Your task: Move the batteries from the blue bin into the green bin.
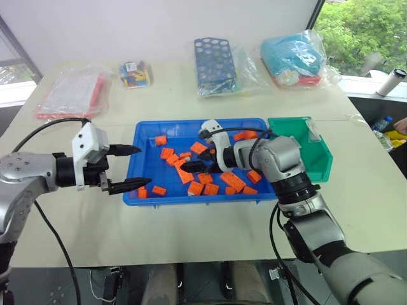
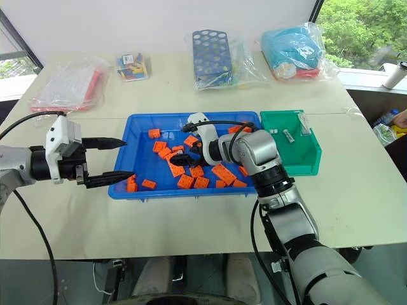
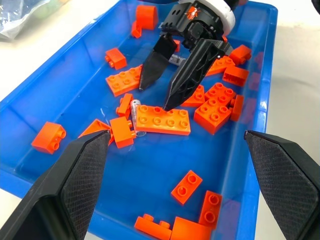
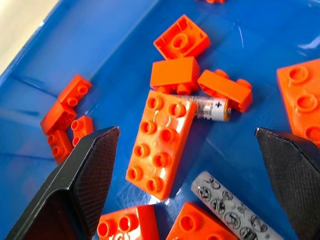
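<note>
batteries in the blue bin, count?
2. One battery lies with an end tucked under the long brick; the other lies bare on the blue bin floor near that brick's opposite end. More may hide under bricks.

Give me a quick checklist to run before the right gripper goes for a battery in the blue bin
1. Right gripper open: ok, fingers spread above the bricks.
2. Battery in front of it: ok, one battery lies by the long orange brick; a second battery lies nearer.
3. Battery free to grasp: not ok, the first one is partly tucked under the long brick with smaller bricks touching it.
4. Left gripper out of the way: ok, open at the blue bin's left edge.
5. Green bin ready: ok, it sits right of the blue bin, open on top, a few small items already inside.
</note>
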